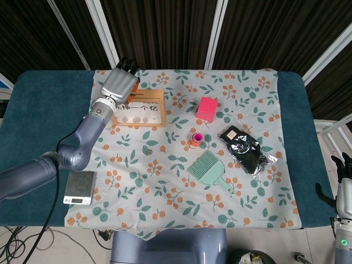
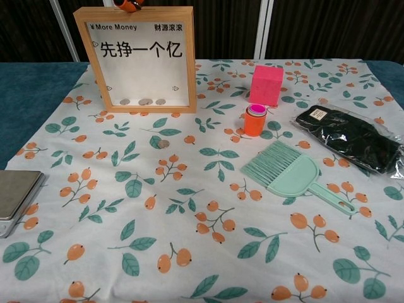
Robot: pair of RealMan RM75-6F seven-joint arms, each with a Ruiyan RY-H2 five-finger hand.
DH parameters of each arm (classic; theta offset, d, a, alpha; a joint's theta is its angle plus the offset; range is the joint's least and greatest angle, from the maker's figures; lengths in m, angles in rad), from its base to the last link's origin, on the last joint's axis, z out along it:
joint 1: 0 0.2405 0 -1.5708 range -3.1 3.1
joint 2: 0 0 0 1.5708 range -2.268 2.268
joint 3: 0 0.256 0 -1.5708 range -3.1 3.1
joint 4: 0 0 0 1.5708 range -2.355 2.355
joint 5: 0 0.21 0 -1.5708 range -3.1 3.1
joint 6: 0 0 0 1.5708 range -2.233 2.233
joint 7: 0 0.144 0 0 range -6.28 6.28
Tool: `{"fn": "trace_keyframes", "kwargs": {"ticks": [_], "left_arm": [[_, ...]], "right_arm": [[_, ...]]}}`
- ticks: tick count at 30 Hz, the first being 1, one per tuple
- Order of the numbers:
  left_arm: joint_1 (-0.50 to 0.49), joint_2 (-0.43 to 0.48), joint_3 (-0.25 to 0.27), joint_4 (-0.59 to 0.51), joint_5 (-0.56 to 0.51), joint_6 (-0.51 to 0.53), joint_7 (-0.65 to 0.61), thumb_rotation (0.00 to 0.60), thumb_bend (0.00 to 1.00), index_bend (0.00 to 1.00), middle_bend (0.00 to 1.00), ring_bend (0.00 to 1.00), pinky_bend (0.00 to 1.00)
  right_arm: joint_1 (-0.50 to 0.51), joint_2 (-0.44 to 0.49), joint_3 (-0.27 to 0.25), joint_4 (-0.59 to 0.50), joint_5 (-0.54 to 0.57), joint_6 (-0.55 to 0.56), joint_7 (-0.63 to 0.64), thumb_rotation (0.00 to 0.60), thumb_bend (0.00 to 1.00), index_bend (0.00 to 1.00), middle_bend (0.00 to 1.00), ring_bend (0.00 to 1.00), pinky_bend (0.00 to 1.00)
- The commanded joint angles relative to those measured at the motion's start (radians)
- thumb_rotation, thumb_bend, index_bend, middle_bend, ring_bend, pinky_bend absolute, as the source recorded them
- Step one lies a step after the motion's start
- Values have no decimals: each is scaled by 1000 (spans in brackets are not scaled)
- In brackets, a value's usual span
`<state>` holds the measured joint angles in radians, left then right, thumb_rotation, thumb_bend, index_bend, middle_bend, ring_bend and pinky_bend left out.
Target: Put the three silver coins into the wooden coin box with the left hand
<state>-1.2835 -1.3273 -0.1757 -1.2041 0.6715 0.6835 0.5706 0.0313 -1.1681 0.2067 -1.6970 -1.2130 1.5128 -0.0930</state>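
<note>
The wooden coin box point(image 2: 144, 55) stands upright at the back left, with a glass front and Chinese lettering. Several silver coins point(image 2: 145, 101) lie on its floor behind the glass. One more silver coin point(image 2: 164, 144) lies on the cloth in front of the box, also visible from above as the loose coin point(image 1: 147, 149). My left hand point(image 1: 117, 84) hovers over the top edge of the box point(image 1: 163, 110); only its orange fingertips point(image 2: 130, 5) show in the chest view. Whether it holds a coin is hidden. My right hand point(image 1: 343, 190) hangs off the table's right side, holding nothing.
On the floral cloth point(image 1: 181, 181) are a pink cube point(image 2: 266, 84), an orange cup point(image 2: 254, 120), a mint hand brush point(image 2: 287, 173) and a black packet point(image 2: 353, 137). A small scale point(image 1: 80, 187) sits at the front left.
</note>
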Motion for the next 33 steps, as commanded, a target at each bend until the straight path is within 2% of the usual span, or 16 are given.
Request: {"fn": "trace_keyframes", "kwargs": {"ticks": [1,14,21,27,31,33], "left_arm": [[-2,0,0,-2,-1,1,1,600,251,537,144,0,0],[-13,5,-1,-13,-27,11,17,600,251,537,136,0,0],[-11,16,-21,-31,-10,55,6,600,250,537,135,0,0],[-7,16,-17,-33,2,69,12,600,250,537,134,0,0],[2,34,-42,-74,19,76,-28,600,250,535,130,0,0],[23,59,-72,-133,60,124,-79,600,250,534,128,0,0]], "right_arm": [[1,0,0,1,0,-1,0,600,394,173,46,22,0],[1,0,-1,0,0,-2,-1,600,395,173,46,22,0],[1,0,0,-1,5,-4,0,600,395,173,46,22,0],[0,1,3,-5,9,-3,0,600,395,173,46,22,0],[0,0,1,-4,8,-2,-3,600,394,173,46,22,0],[0,-1,2,-3,9,-2,-3,600,394,173,46,22,0]]}}
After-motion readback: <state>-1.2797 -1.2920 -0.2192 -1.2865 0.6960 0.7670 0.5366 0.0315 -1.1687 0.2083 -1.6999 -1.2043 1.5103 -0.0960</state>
